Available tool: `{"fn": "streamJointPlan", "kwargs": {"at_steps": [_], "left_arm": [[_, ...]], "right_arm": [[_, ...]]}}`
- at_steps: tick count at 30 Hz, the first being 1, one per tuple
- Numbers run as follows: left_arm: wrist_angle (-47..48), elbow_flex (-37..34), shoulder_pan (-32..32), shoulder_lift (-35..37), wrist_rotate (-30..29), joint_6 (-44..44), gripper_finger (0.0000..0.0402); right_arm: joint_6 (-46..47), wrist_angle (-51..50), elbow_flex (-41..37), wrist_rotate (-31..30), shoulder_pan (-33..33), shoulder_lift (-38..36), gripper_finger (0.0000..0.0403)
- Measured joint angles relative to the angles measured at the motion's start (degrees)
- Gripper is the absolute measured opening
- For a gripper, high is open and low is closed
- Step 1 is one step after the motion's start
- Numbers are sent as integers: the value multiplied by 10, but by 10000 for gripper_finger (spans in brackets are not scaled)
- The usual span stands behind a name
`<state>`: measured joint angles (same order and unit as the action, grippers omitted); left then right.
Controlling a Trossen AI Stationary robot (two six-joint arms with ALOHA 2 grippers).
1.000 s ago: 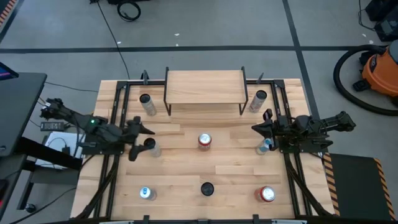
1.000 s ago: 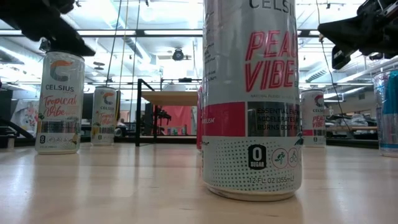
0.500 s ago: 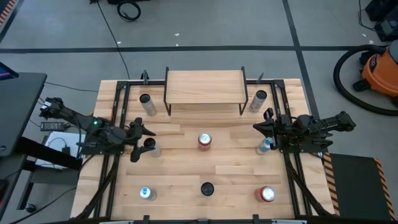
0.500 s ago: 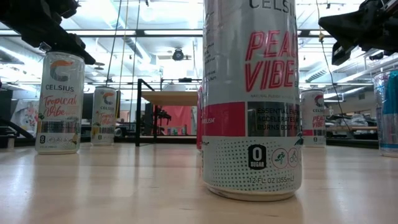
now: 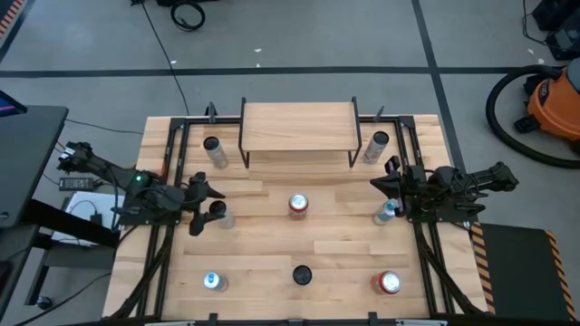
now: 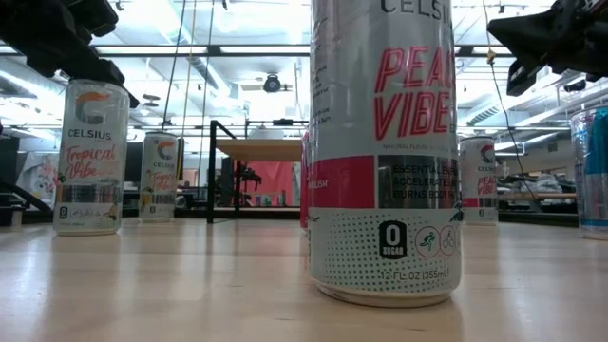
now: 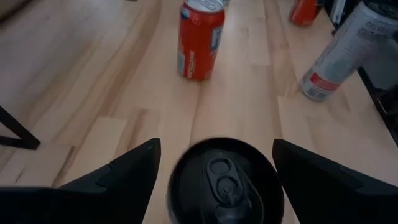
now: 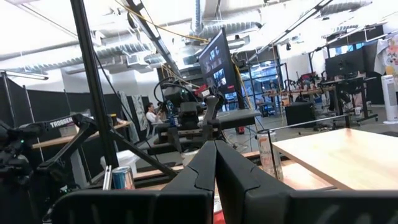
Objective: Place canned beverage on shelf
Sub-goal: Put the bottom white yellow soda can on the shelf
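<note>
The shelf [image 5: 299, 127], a light wooden board on thin black legs, stands at the table's far middle; it also shows in the low view [image 6: 258, 150]. My left gripper [image 5: 201, 206] is open above a white "Tropical Vibe" can [image 5: 218, 214], one finger on each side of its black top [image 7: 225, 185] with gaps between. That can stands upright on its base [image 6: 87, 226]. My right gripper [image 5: 373, 186] is shut and empty, held above the table at the right side near a blue can [image 5: 387, 214].
Upright cans stand about the table: one on each side of the shelf [image 5: 213, 149] [image 5: 376, 145], a red one in the middle [image 5: 297, 205], and three along the near edge [image 5: 213, 281] [image 5: 302, 274] [image 5: 388, 282]. Black frame rails run along both table sides.
My left gripper has come down a little toward the top of the Tropical Vibe can, staying open. The can has not moved.
</note>
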<state>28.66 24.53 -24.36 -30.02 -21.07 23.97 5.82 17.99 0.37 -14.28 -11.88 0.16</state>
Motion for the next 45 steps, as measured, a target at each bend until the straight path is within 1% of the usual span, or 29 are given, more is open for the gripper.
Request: {"fn": "streamJointPlan", "kwargs": {"at_steps": [6,13,23,26,33,36,42,45], "left_arm": [[-2,0,0,0,7,2,318],[18,0,0,-7,13,9,318],[13,-1,0,-70,13,13,318],[-1,-1,0,-84,12,28,318],[-14,-1,0,-109,10,30,317],[-14,-1,0,-119,9,30,307],[-19,0,0,-134,7,35,257],[-19,0,0,-135,7,36,256]], "right_arm": [[0,0,0,-26,0,0,16],[0,0,0,-28,0,0,16],[0,0,0,-28,0,0,16],[0,0,0,-28,0,0,16],[0,0,0,-28,0,0,16],[0,0,0,-28,0,0,16],[0,0,0,-28,0,0,16],[0,0,0,-28,0,0,16]]}}
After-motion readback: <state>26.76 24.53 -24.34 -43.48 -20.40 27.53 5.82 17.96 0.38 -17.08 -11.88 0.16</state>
